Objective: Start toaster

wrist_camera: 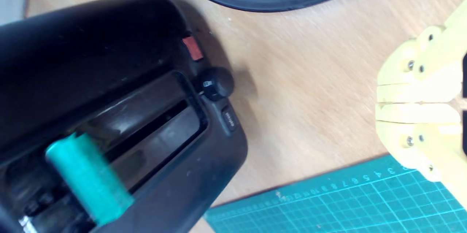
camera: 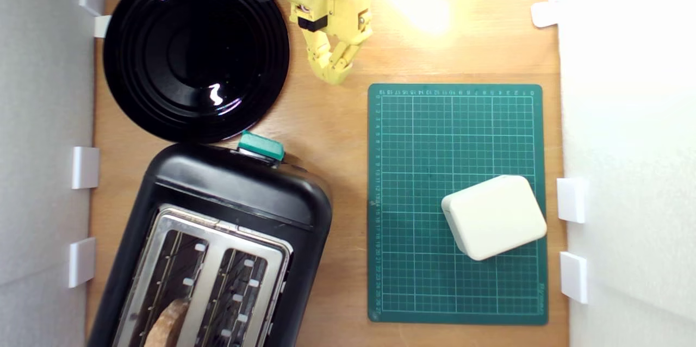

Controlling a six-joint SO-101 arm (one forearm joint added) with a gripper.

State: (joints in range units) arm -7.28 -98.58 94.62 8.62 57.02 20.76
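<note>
Your wooden table carries a black plate, the toaster just below it, and a green cutting mat to the exterior view's right.

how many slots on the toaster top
2: side by side in the shiny metal top plate of the large black plastic toaster, one holding bread; both partly cropped.

Arm seen at top centre of exterior view, gripper pointed down-frame, jaws closed together, nothing held.
</note>
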